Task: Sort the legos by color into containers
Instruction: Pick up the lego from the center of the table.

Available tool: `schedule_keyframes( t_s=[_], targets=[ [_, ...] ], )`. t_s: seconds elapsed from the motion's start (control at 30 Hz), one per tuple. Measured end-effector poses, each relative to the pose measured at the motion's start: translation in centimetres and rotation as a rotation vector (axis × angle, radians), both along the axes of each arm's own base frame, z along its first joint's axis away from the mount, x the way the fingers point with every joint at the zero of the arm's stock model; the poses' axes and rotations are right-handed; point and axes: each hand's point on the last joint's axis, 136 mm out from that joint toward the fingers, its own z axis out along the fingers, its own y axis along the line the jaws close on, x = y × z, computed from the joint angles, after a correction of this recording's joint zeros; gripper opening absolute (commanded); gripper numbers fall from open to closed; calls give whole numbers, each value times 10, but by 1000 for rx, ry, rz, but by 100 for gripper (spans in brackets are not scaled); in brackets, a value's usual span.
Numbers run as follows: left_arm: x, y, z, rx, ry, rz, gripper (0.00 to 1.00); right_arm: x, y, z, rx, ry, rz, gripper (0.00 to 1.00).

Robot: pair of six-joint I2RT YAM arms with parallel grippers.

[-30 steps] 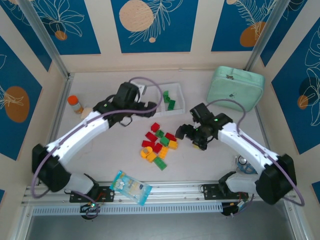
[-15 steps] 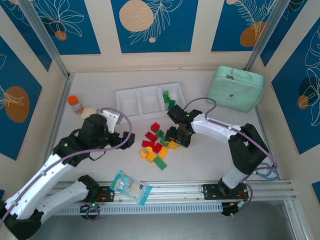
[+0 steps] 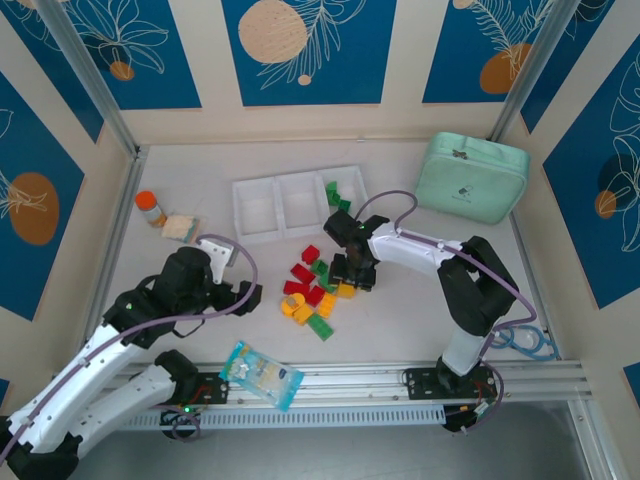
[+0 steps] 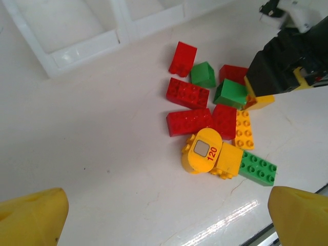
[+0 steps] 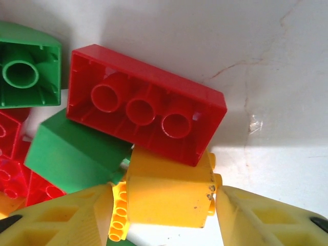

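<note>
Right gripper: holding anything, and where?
The right gripper brackets the yellow brick at its two opposite ends; whether the grip is firm cannot be told.

— Where are the containers (image 3: 297, 203) placed?
— At the back of the bench (image 3: 420, 310), with the case (image 3: 472, 177) set to their right.
— And the legos (image 3: 312, 293)?
— They are piled just in front of the containers, and a few more are held in the right-hand compartment. The packet (image 3: 261, 374) is laid at the front edge.

Mint case (image 3: 471, 177), snack packet (image 3: 262, 375), orange bottle (image 3: 151, 208)
</note>
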Motion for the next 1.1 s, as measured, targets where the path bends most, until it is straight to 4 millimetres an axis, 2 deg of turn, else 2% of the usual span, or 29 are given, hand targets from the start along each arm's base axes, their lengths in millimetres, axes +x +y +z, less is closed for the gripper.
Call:
schedule_keyframes(
  t_s=[0.4,0.6,0.83,1.0,1.1],
  targets=[
    [1,1,-6,13,9,6,99,-6,-16,-11,-84,13,34,53],
    [1,1,-6,15,8,8,99,-6,-17,-16,-92,21,46,52],
    [2,4,-5,19,-4,19,99,-7,-16,-21,-101,30,60,46],
    [-1,16,12,-11,-73,59,100,-11,-20,-16,-114,33,78,40],
    [-6,28,27,-39,-134,101,99,-11,-20,1,-103,8,92,38]
  ],
)
